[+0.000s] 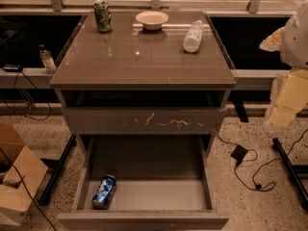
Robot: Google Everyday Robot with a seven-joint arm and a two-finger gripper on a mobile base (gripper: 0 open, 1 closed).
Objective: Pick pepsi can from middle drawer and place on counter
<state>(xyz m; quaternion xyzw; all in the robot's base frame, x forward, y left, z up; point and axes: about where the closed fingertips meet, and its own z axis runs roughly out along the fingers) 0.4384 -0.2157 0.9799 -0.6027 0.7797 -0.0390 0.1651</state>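
The pepsi can (pixel 104 192), blue with white lettering, lies on its side in the front left corner of the middle drawer (pixel 159 195). The drawer is pulled open at the bottom of the view and shows a pale flat floor. The counter (pixel 139 59) is the glossy grey-brown cabinet top above it. My gripper (pixel 285 102) shows as a pale yellow and white shape at the right edge. It hangs beside the cabinet, to the right of it, far from the can, with nothing seen in it.
On the counter stand a green patterned can (pixel 102 16) at the back left and a white bowl (pixel 152 19) at the back middle; a clear plastic bottle (pixel 193 36) lies at the back right. A scratched drawer front (pixel 144 121) sits above the open drawer. A cardboard box (pixel 14 179) is left; cables (pixel 245 170) lie right.
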